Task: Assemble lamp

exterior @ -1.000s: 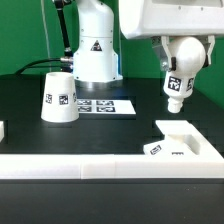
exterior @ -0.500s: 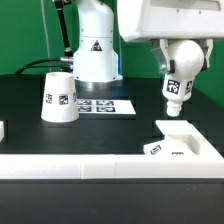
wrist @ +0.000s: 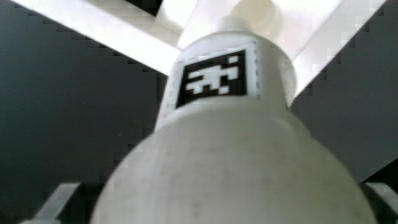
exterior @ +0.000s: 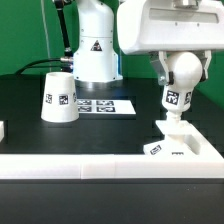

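The hand [exterior: 184,70] is closed on the bulb [exterior: 176,96] and grips it at the wide rounded end, with the narrow end pointing down. In the wrist view the two fingertips [wrist: 54,203] show at both sides of the bulb's thick body [wrist: 210,150].

The narrow end stands over the flat square base [exterior: 188,146], which lies on the tabletop [exterior: 30,140] at the exterior view's right. It seems to reach the base, but I cannot tell if it is already seated or only just above.

I judge that the work is in its first joining step: the bulb is brought to the base but not fastened. The shade [exterior: 58,97] stands alone, wide end down, well apart at the exterior view's left, so it remains to be put over the bulb afterwards.

By count: one hand, one bulb, one base and one shade. One marker board [exterior: 105,104] lies just beside the shade.
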Robot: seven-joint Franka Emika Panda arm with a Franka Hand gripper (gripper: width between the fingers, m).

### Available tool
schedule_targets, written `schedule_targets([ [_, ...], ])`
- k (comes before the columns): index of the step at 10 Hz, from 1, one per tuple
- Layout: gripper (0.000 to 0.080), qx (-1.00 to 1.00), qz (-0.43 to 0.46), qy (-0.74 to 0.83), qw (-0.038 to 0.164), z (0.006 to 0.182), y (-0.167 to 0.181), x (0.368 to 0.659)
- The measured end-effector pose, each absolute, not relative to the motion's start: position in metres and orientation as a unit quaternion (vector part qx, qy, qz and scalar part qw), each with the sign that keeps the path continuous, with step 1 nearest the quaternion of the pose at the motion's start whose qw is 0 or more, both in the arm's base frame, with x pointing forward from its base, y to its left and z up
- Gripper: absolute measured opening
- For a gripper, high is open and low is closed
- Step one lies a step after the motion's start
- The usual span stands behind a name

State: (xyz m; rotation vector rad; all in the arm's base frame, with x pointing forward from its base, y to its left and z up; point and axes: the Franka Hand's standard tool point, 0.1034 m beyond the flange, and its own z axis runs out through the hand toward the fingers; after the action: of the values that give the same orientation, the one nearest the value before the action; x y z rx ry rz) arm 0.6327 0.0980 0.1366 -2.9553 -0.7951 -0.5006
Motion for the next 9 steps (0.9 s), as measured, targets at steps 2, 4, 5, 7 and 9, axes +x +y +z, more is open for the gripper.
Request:
schedule_targets([
  [2, 0.0577, -0.952, -0.162, -0.258, 0.02, 0.136, 0.1, 0.632],
  [4, 0.0577, -0.952, -0.161, -0.258, 0.021, 0.135, 0.101, 0.631],
  [5, 0.0577, -0.953, -0.16, -0.258, 0.021, 0.134, 0.1, 0.63],
  [7, 0.0577, -0.953, -0.157, -0.26, 0.022, 0.131, 0.102, 0.626],
  [9, 0.0577, -0.952, -0.156, -0.261, 0.022, 0.128, 0.104, 0.622],
])
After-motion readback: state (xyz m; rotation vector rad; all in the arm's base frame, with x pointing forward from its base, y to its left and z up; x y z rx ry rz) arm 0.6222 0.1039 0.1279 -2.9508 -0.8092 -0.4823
